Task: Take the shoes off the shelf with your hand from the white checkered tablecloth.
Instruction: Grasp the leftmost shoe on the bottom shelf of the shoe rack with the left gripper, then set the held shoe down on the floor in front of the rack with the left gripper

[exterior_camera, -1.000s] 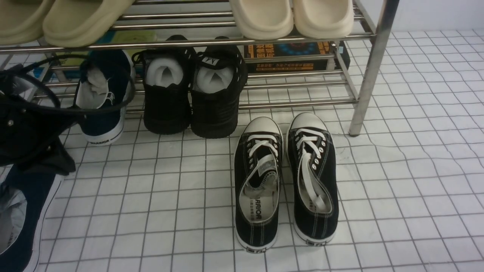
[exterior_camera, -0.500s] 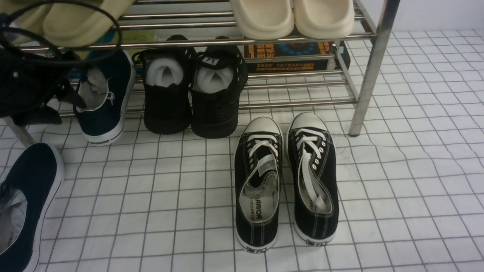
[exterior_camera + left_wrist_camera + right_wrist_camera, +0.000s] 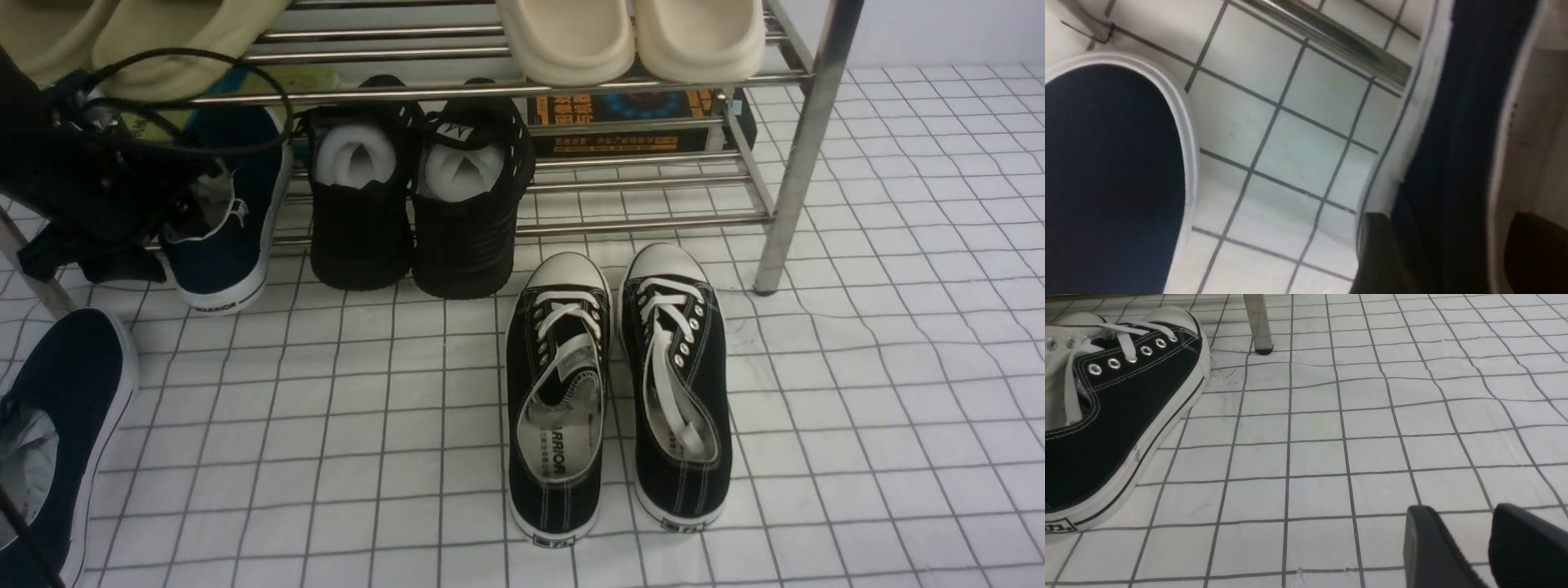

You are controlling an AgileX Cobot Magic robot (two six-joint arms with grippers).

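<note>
One navy slip-on shoe (image 3: 233, 245) sits heel-out on the shelf's (image 3: 804, 163) lowest bars, with pale paper inside. Its mate (image 3: 69, 392) lies on the white checkered tablecloth (image 3: 857, 392) at the front left. My left gripper (image 3: 167, 229) is at the shelved shoe's left side. In the left wrist view it (image 3: 1453, 228) is open, with one finger (image 3: 1384, 253) outside the navy wall (image 3: 1453, 102) and the other (image 3: 1535, 253) inside the lining. The mate's toe (image 3: 1106, 175) and a steel bar (image 3: 1331, 36) show there too. My right gripper (image 3: 1470, 514) hovers low over bare cloth, slightly open and empty.
Black knit sneakers (image 3: 416, 196) stand next to the navy shoe on the same tier. Black lace-up sneakers (image 3: 612, 392) lie on the cloth before the rack, one near my right gripper (image 3: 1118, 408). Beige slides (image 3: 629, 37) fill the upper tier. A dark box (image 3: 629, 122) sits behind.
My left gripper has moved from over the navy shoe on the cloth, back and to the right, to the navy shoe on the shelf. Both shoes have stayed put.
</note>
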